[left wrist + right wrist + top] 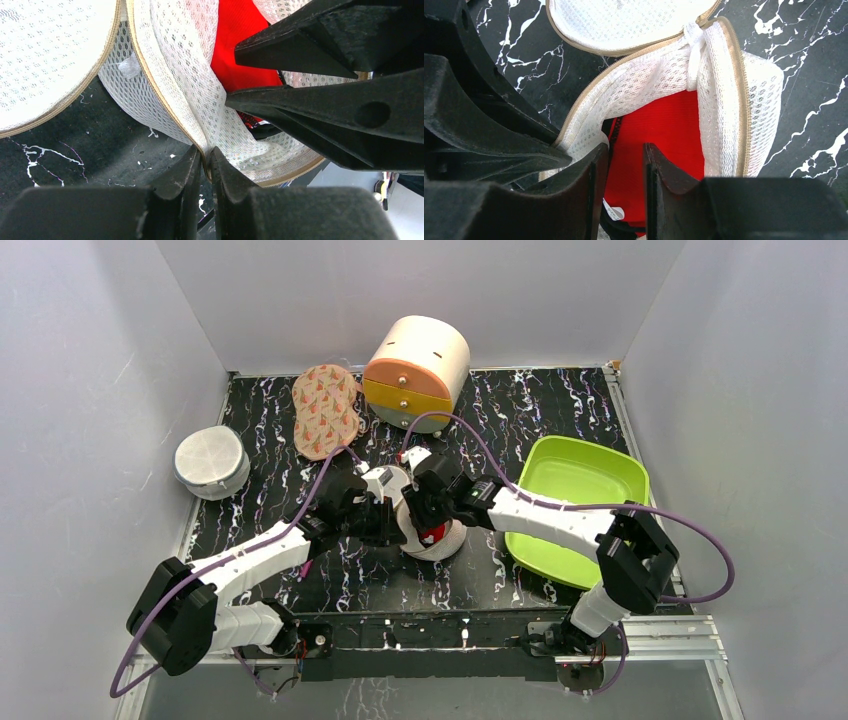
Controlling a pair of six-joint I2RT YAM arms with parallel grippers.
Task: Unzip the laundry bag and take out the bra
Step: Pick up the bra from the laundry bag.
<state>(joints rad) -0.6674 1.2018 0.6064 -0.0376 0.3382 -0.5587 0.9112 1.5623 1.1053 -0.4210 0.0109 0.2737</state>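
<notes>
The laundry bag [447,544] stands mid-table, unzipped, its mesh lid [624,20] flipped back. The red bra [664,130] with black edging lies inside the open pouch. My left gripper [206,152] is shut on the bag's zip rim [165,100], pinching the mesh edge. My right gripper [625,147] reaches into the opening from above. Its jaws stand a little apart with red fabric showing between them. In the left wrist view the right gripper's fingers [320,50] cross over the bra [240,30]. From the top view both grippers hide most of the bag.
A green tray [620,480] sits to the right of the bag. A cream and yellow round drawer box [417,370] and a carrot-print pad [325,410] lie at the back. A white round mesh case [212,462] stands at the left edge.
</notes>
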